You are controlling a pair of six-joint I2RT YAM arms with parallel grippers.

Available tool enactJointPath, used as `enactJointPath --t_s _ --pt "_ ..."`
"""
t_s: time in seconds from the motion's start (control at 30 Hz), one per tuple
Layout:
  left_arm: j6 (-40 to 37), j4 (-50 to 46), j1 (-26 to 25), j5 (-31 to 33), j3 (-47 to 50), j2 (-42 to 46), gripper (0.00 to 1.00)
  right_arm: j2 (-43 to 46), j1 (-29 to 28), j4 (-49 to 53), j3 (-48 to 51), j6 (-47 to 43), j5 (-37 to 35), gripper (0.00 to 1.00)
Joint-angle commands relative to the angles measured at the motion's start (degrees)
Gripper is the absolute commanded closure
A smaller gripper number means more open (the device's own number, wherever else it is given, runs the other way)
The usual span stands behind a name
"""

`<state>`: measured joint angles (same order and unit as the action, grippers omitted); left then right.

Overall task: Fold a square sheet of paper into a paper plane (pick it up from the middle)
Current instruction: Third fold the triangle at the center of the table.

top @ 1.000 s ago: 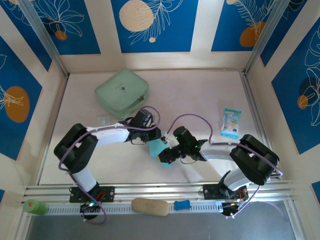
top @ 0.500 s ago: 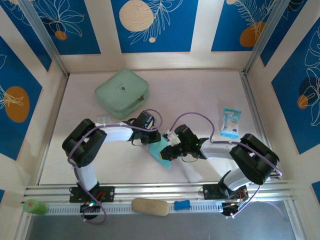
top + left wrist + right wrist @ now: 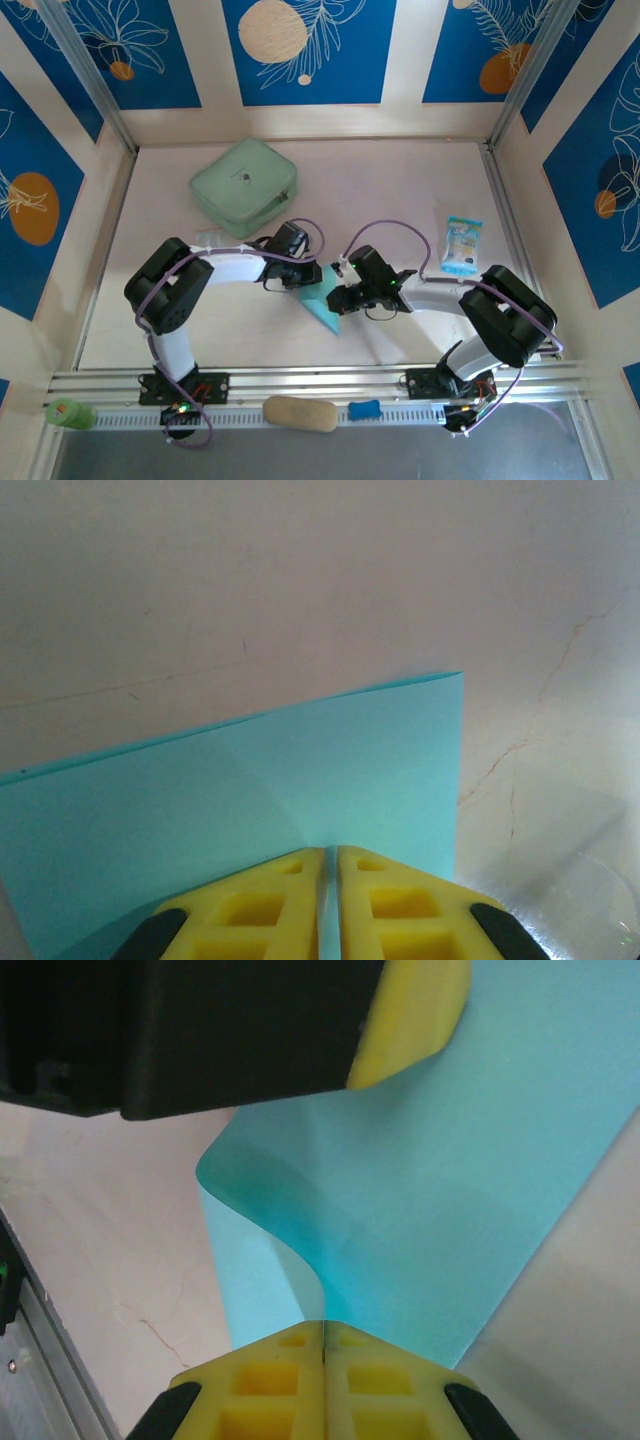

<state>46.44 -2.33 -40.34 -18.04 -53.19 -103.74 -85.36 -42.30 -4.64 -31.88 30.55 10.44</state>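
Table: pale tabletop with blue-patterned walls around it, and both arms reach in from the near rail.
Left arm: the left arm bends in from the left, its wrist pointing toward the middle of the table.
Right arm: the right arm sweeps in from the right and meets the other one nose to nose.
Mint-green case: the mint-green case lies flat toward the far left, well apart from the action.
Square sheet of paper: the square sheet of paper is near the table's centre, caught between the two grippers. The overhead view shows a cyan wedge tapering toward the near side. The left wrist view shows a straight top edge and a faint diagonal crease. The right wrist view shows it bowed into a soft curl.
Left gripper: the left gripper has its yellow fingers nearly shut, and the sheet runs flat beneath them, so it's holding the paper down. One of its fingers looms at the top of the right wrist view.
Right gripper: the right gripper is clamped tight, with the curled paper's lower edge nipped in its seam.
Printed packet: the printed packet rests flat on the right, apart from both arms.
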Motion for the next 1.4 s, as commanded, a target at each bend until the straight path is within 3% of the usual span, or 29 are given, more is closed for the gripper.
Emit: enactJointPath --t_s 0.0,1.37 --pt "0.37 -1.57 0.48 -0.48 0.98 -1.02 0.88 -0.90 0.20 2.20 -1.46 0.63 -1.07 0.95" --pt "1.20 -1.18 0.44 -0.68 0.99 -1.02 0.87 -4.24 -0.32 6.09 -3.29 0.14 -2.87 0.95"
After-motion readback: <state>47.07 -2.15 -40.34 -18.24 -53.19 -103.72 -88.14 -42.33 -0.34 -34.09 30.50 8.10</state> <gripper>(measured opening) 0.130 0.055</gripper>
